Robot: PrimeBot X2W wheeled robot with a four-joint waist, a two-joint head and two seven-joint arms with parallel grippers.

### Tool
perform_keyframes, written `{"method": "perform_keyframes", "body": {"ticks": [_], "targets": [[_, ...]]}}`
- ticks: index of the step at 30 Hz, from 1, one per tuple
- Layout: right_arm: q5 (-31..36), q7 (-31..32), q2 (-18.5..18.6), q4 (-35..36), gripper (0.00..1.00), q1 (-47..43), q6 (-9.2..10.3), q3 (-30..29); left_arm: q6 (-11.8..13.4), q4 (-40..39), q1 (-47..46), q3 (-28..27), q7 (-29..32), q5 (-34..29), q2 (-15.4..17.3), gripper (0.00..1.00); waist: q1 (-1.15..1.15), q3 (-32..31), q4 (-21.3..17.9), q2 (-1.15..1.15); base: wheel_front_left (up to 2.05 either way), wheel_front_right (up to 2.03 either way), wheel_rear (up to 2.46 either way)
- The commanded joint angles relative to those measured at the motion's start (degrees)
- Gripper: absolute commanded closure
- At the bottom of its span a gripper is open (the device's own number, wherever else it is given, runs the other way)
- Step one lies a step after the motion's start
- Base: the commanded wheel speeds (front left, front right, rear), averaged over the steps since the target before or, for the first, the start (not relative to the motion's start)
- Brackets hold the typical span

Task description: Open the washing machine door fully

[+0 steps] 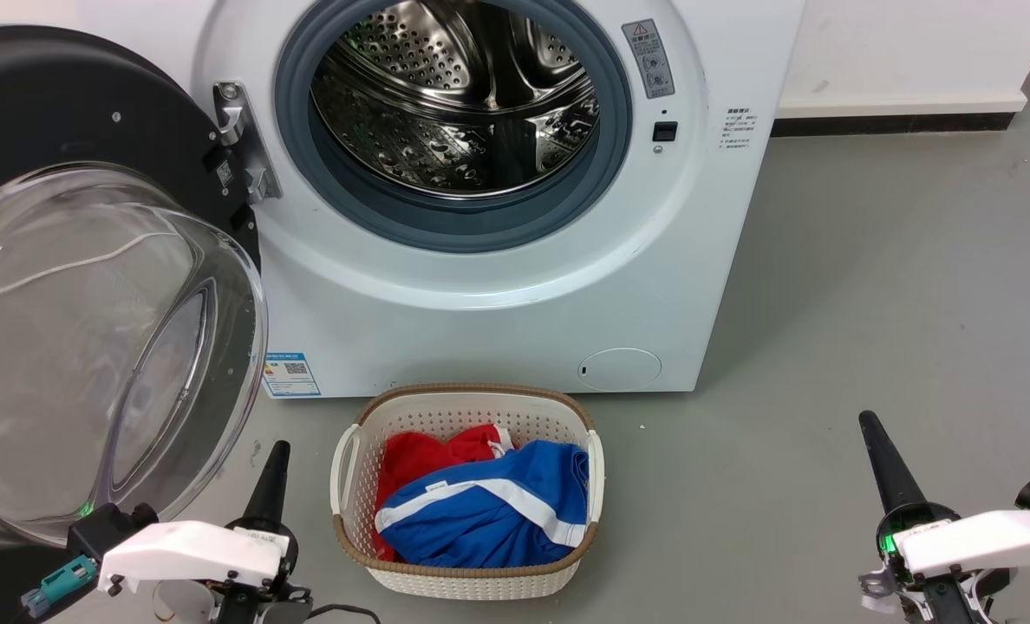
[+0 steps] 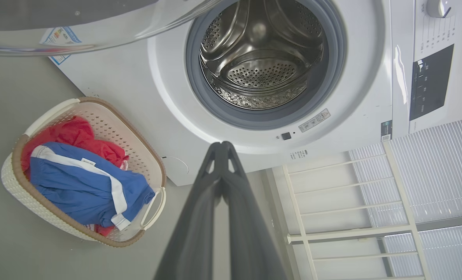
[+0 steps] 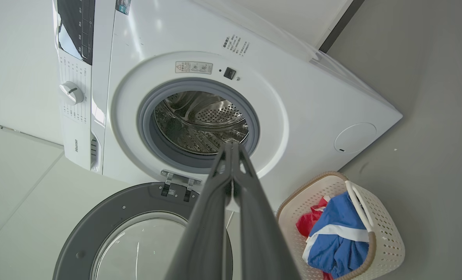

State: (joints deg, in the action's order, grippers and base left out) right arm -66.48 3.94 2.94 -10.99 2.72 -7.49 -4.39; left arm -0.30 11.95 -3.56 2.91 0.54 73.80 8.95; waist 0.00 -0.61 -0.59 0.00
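- The door (image 1: 90, 303) is swung wide off the washer (image 1: 480, 321), hanging from its hinge (image 1: 242, 143) on the head view's left. Its black rim and bulging glass bowl face out into the room.
- The steel drum (image 1: 454, 95) is fully exposed inside its grey seal.
- The left end effector (image 1: 278, 451) is clenched, fingertips pressed together, grasping nothing. It sits low, just beside the bowl's lower edge, with a sliver of floor (image 1: 870, 286) between them.
- The right end effector (image 1: 868, 425) is also clenched and empty, well apart from the door, over bare floor to the washer's right.
- A basket (image 1: 472, 390) stands on the floor before the washer, between the two end effectors, holding a blue garment (image 1: 489, 511) atop a red one (image 1: 420, 459).
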Motion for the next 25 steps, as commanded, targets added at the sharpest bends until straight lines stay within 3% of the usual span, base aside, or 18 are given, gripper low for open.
{"method": "perform_keyframes", "body": {"ticks": [1, 25], "targets": [[-1.49, 0.18, 0.16, 0.20, 1.00, 1.29, 0.00, -0.19, -0.49, -0.22, -1.51, -0.72, 0.31, 1.06, -0.03, 1.00, 0.00, 0.02, 0.01, 0.00, 0.00, 0.00, 0.00], [-14.09, 1.46, 0.13, -1.49, 1.00, 2.71, 0.00, -1.20, -4.08, 0.99, -2.27, -5.03, 3.06, 10.32, -3.03, 1.00, 0.00, 0.37, 0.28, 0.00, 0.00, 0.00, 0.00]]}}
